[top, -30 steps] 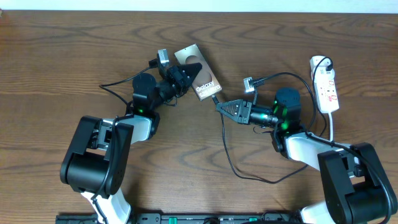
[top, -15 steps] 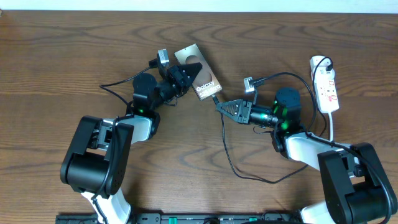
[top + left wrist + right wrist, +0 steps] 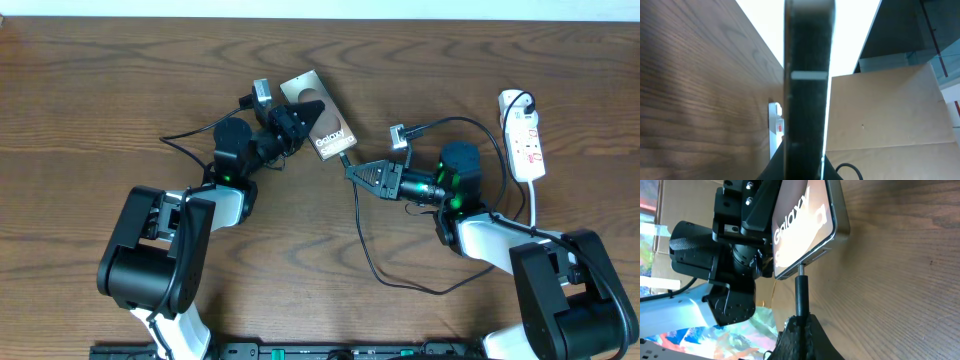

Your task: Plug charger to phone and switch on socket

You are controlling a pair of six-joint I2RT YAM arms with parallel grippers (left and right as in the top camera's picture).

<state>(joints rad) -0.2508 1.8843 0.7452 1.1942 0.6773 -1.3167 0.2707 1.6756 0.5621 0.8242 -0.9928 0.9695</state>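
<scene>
The phone [image 3: 322, 116], a dark brown slab with white Galaxy lettering, is held roughly flat above the table centre. My left gripper [image 3: 300, 115] is shut on the middle of its left side, and the left wrist view shows the phone's dark edge [image 3: 807, 85] running straight up between the fingers. My right gripper [image 3: 352, 171] is shut on the charger plug [image 3: 801, 296], whose metal tip [image 3: 801, 269] meets the phone's lower end [image 3: 805, 260]. The charger's black cable [image 3: 372, 255] trails off toward the table's front. The socket [image 3: 524, 135], a white strip with red switches, lies at the far right.
The socket's thick white cord [image 3: 532, 205] runs down beside my right arm. A thin black wire [image 3: 190, 133] loops left of my left arm. Cardboard boxes [image 3: 885, 115] stand beyond the table's edge in the left wrist view.
</scene>
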